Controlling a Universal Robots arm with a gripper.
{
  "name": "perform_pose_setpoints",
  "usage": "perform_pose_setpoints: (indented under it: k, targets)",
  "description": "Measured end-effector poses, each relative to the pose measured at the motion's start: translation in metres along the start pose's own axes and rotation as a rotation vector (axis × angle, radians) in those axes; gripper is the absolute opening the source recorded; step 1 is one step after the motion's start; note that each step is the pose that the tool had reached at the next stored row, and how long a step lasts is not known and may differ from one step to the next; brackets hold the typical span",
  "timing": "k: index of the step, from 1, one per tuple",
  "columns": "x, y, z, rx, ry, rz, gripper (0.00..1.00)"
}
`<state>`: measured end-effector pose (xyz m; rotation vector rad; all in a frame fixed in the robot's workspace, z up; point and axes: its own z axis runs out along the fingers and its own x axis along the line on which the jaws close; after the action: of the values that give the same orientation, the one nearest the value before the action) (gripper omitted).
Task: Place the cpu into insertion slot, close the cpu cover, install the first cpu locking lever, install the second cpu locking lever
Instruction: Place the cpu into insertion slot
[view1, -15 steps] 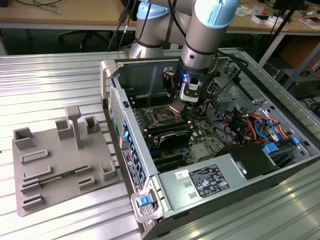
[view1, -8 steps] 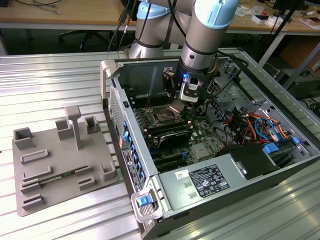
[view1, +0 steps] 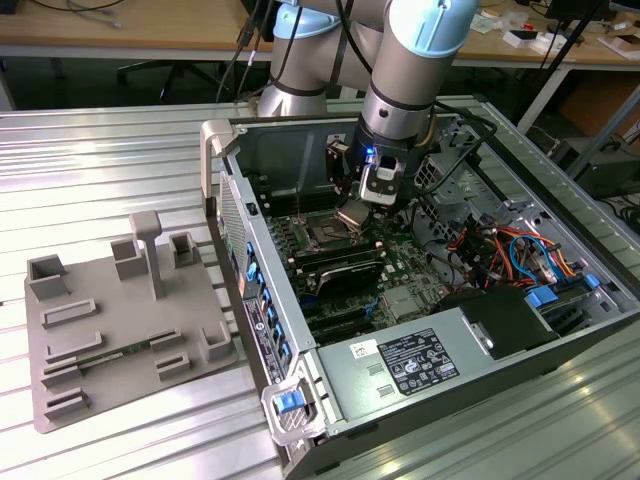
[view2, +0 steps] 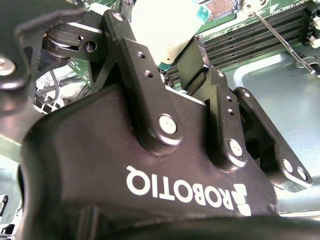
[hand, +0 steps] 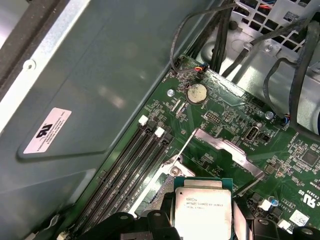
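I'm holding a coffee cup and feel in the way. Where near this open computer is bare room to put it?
Bare ribbed table lies beyond the grey fixture tray, at the exterior view's left, and again in the foreground beside the computer case. Inside the case it is crowded: the tool holds the cpu over the board, beside tangled cables.

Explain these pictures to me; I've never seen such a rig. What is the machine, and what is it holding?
A robot arm reaches into an open computer case lying on a ribbed metal table. The exterior view looks on from outside; both wrist views ride on the arm, near its gripper. The gripper is shut on the cpu, a flat silver chip, held above the green board near the insertion slot, not yet seated. A grey tray of holders sits beside the case.
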<state>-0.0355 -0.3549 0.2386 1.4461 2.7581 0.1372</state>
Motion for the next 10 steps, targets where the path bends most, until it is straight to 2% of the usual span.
perform_pose_setpoints:
  k: [10]
  targets:
    - [0.0, 0.0, 0.0001, -0.0001, -0.0005, 0.006, 0.55]
